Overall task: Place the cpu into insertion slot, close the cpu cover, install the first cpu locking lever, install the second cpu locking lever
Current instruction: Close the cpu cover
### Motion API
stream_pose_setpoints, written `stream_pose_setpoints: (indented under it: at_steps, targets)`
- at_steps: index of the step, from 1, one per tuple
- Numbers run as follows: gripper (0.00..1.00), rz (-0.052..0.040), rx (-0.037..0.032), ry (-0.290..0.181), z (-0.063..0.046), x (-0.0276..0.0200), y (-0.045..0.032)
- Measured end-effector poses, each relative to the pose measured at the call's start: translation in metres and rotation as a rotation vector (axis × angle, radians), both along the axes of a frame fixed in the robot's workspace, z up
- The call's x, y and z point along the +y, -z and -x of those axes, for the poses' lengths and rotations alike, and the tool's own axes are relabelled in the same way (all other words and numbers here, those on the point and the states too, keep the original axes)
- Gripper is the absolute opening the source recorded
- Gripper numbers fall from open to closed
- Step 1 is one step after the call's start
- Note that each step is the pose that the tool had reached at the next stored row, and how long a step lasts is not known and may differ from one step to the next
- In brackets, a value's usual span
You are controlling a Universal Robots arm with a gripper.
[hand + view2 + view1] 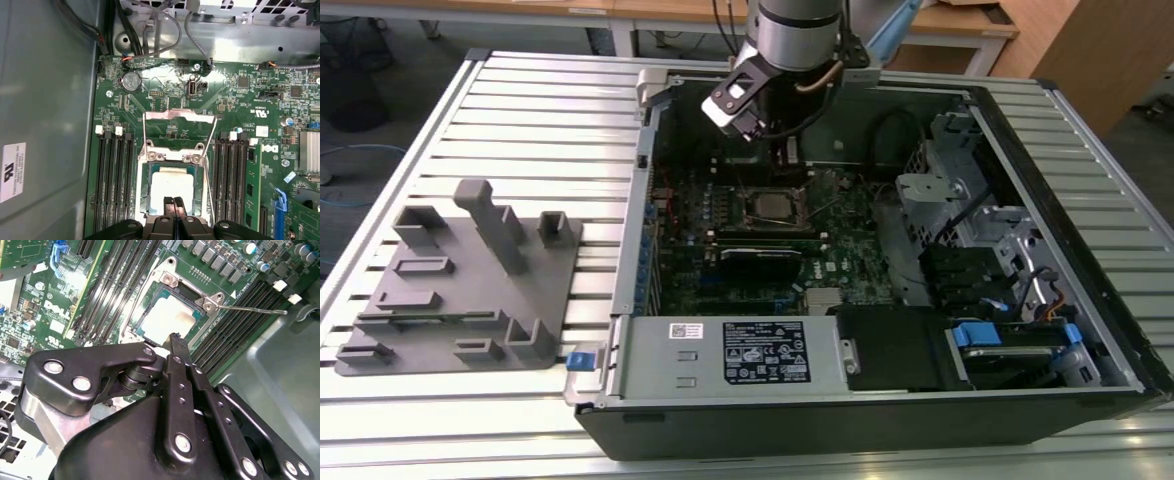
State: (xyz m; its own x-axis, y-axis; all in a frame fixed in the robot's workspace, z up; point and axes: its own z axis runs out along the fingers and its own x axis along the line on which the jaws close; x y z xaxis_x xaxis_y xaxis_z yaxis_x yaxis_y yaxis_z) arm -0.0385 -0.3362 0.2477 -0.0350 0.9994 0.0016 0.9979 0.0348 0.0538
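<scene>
Pincer [173,201] pinched narrow, empty, above seated chip [170,182]; likely best lowering open cover [180,115] squarely, gently.

One cpu [171,184], one cpu cover [180,115], one pincer [174,201].

This is a robotics lab or test workshop. A slatted aluminium counter [520,110] carries an open desktop computer case [854,430] laid on its side with its green motherboard [847,250] bare, and a robot arm [794,30] reaches down into it from twelve o'clock in the exterior view. At nine o'clock of the case, a grey fixture plate [454,290] with upright holders lies on the counter. Beyond it, toward twelve o'clock, stand wooden desks [674,10] on pale metal legs, with a dark wire bin [350,60] on the grey floor at about ten o'clock.
</scene>
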Motion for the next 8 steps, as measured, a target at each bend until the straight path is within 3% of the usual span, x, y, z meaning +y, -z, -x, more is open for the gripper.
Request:
stream_pose_setpoints:
  at_steps: [8]
  targets:
    - [0.11,-0.0003,-0.0001,0.000,0.0000,0.0000,-0.0049]
